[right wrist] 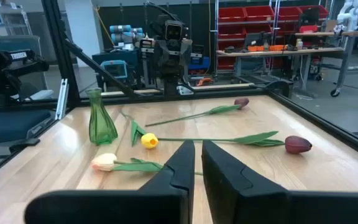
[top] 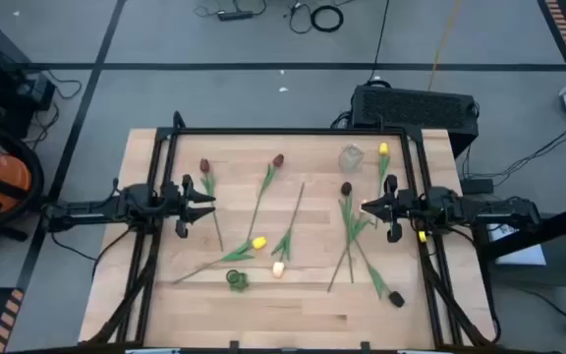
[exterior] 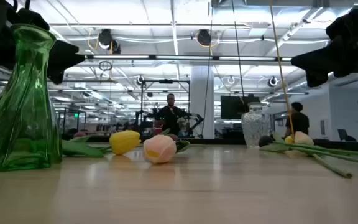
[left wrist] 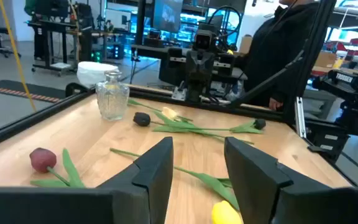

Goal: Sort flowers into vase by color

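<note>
**Q:** Left claw [top: 210,197]?

**A:** Open, holding nothing. Raised over the left side of the table [top: 165,315], pointing inward.

**Q:** Right claw [top: 365,206]?

**A:** Closed to a sliver, gripping nothing. Raised over the right side, facing the left claw, well apart from it.

**Q:** And the flowers [top: 347,221]?

**A:** All lying flat on the wood, none in a vase.
- Near the left claw, a dark red head [top: 204,166].
- Farther back, around the middle, a red head [top: 278,159], stem running toward the front.
- Front middle, a yellow head [top: 258,242] and a peach head [top: 278,268] close together, the peach one nearer the front edge.
- Just beside the right claw, a dark head [top: 346,188] above a tangle of crossed stems and leaves.
- Front right, a near-black head [top: 397,299].
- Back right, a second yellow head [top: 383,149].

**Q:** Vases?

**A:** Green vase [top: 237,280] upright near the front, close to the peach head. Clear vase [top: 351,157] upright at the back right, near the second yellow head.
</note>
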